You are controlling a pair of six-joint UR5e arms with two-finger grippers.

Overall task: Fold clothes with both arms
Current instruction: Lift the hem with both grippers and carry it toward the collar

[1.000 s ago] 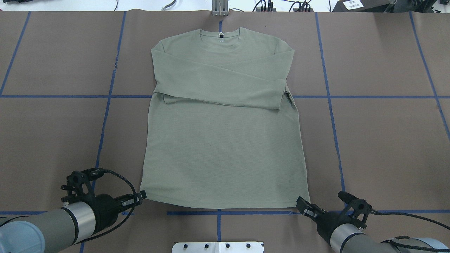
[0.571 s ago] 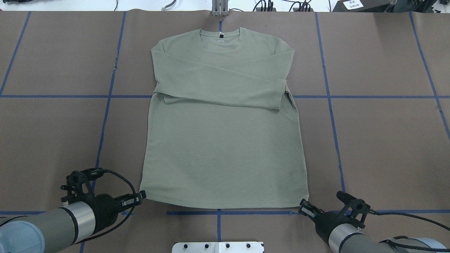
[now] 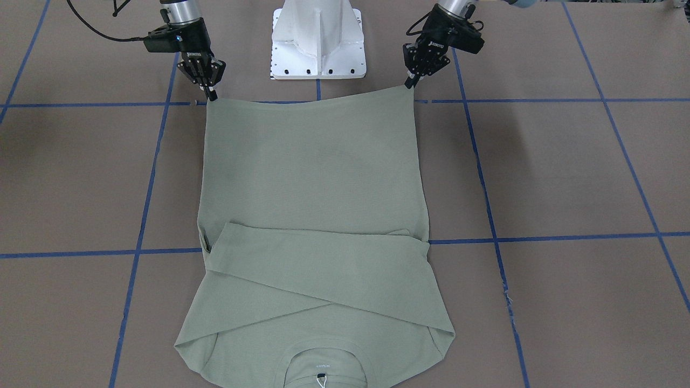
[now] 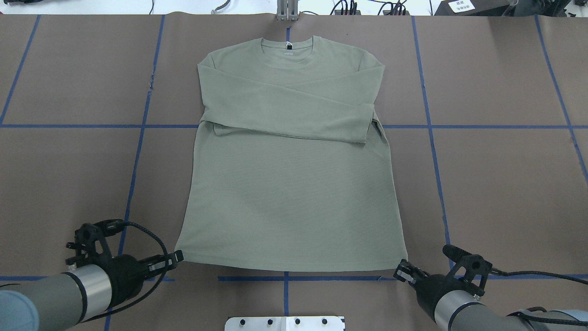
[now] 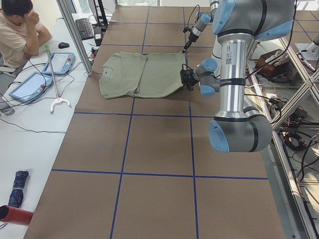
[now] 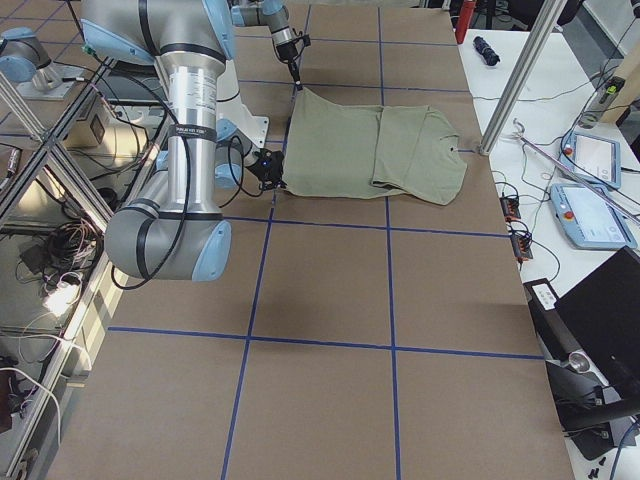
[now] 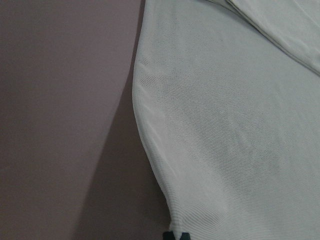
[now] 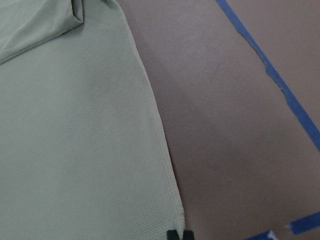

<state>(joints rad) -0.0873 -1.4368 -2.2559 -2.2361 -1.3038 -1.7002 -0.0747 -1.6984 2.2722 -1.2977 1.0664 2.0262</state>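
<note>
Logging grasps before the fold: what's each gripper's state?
Left gripper: closed on a hem corner of the shirt.
Right gripper: closed on the other hem corner.

shirt (image 3: 312,172) collar cut by bottom edge, logo (image 3: 321,366) unreadable

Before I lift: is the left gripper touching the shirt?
Touching. In the left wrist view the shirt narrows into the left gripper, its tips shut on the corner.

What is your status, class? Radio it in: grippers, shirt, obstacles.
Left gripper shut on shirt hem corner; right gripper shut on the other. Shirt flat except for the lifted hem, sleeves crossed over chest. Nothing seen blocking the fold.
</note>
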